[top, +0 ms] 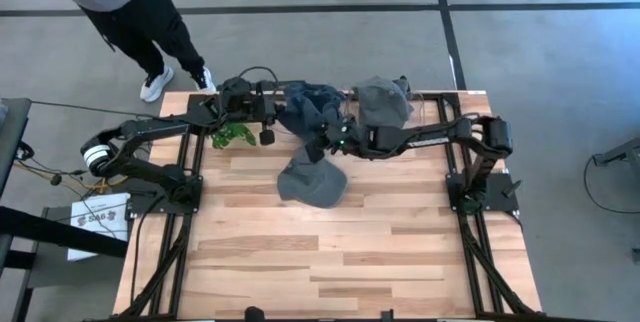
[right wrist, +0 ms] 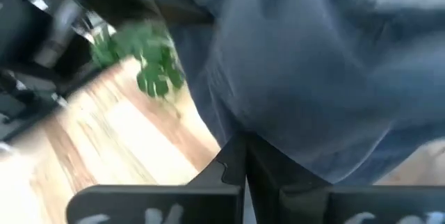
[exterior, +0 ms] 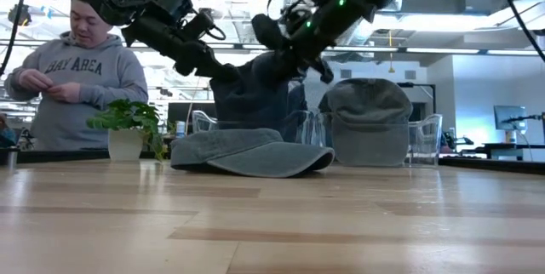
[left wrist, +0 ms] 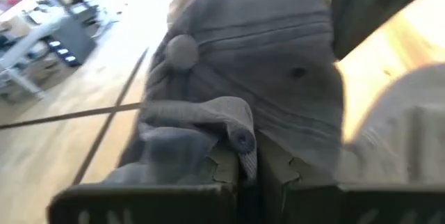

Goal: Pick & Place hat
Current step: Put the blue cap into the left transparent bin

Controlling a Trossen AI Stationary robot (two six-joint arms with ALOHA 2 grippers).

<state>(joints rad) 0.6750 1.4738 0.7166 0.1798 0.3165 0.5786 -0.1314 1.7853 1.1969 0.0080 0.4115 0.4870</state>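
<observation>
Both arms reach inward at the far side; left gripper (top: 283, 112) and right gripper (top: 322, 145) have jaws clamped together.

You're looking past the right gripper (right wrist: 245, 156), its two dark fingers pressed together on a fold of the blue-grey hat (right wrist: 313, 78), which fills most of your view. Beyond the cloth you get the leafy green plant (right wrist: 142, 60) over the pale wooden table (right wrist: 118, 147), and the other arm's dark links (right wrist: 104, 1) crossing above.
</observation>
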